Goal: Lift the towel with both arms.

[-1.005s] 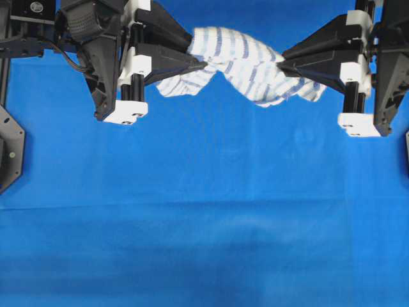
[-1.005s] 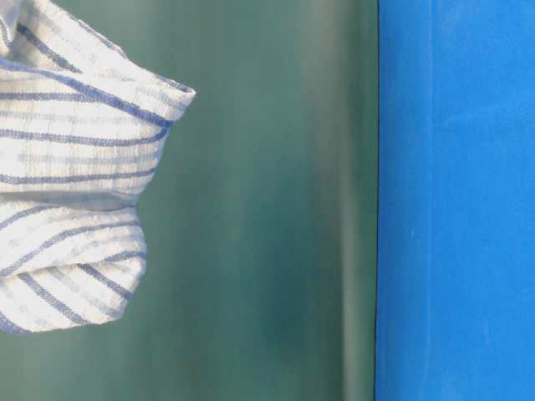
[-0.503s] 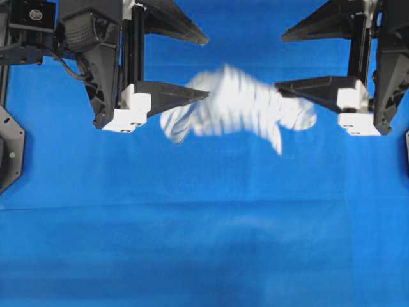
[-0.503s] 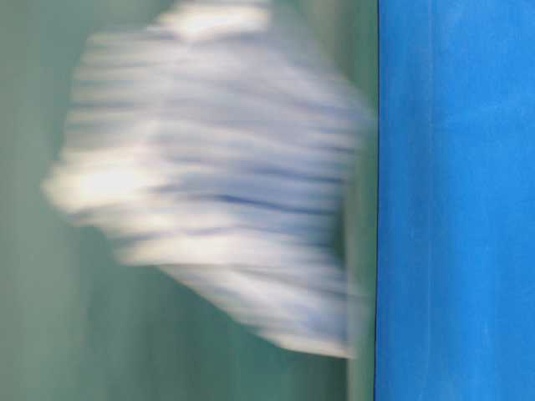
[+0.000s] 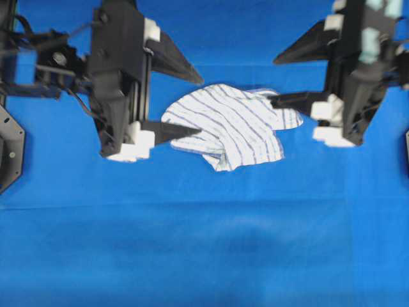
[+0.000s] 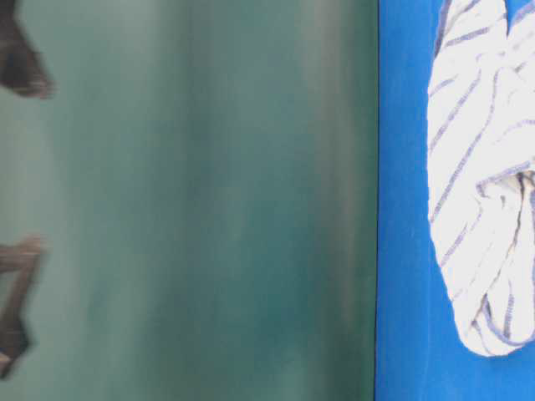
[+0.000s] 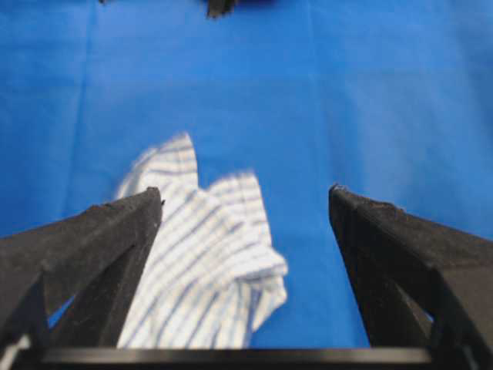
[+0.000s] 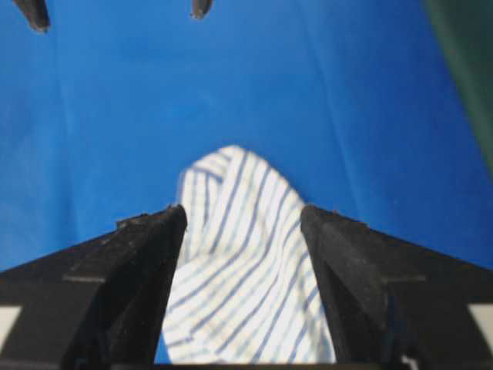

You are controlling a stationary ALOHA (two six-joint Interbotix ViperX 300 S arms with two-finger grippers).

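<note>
The towel lies crumpled on the blue cloth, green backdrop behind; both claws spread, empty.

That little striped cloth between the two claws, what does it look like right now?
The towel is a small, soft-looking white cloth with thin blue-grey stripes. It lies crumpled and partly folded over itself on the blue cloth. The left gripper and right gripper stand open at its two ends, neither one holding it.
</note>
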